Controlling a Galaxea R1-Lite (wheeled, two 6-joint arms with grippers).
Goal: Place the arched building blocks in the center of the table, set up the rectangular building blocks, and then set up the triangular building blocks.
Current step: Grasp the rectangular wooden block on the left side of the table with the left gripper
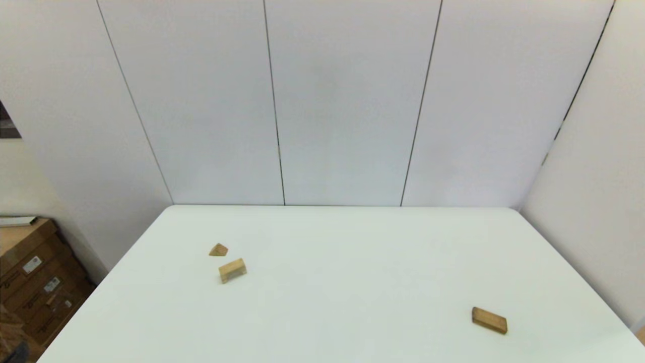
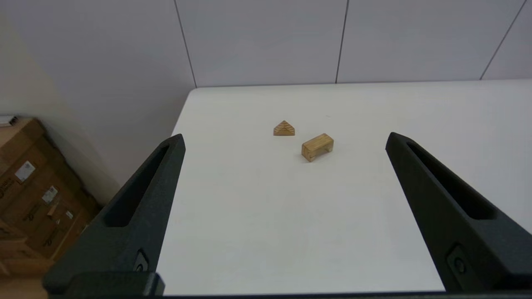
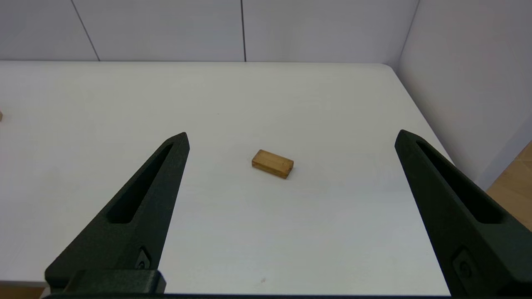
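Both my grippers' jaws gape apart, and the arched block (image 2: 317, 147) beside the wedge (image 2: 284, 128) at ten o'clock probably risks a nudge.

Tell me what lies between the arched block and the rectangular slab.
Nothing: in the head view, only bare table separates the arched block from the rectangular slab.

Only the grippers are seen of the robot. Each of the left gripper (image 2: 284, 139) and the right gripper (image 3: 291, 137) is formed of two long, matte black, tapering fingers (image 2: 141, 207) with a slotted recess and a small round screw near the base.
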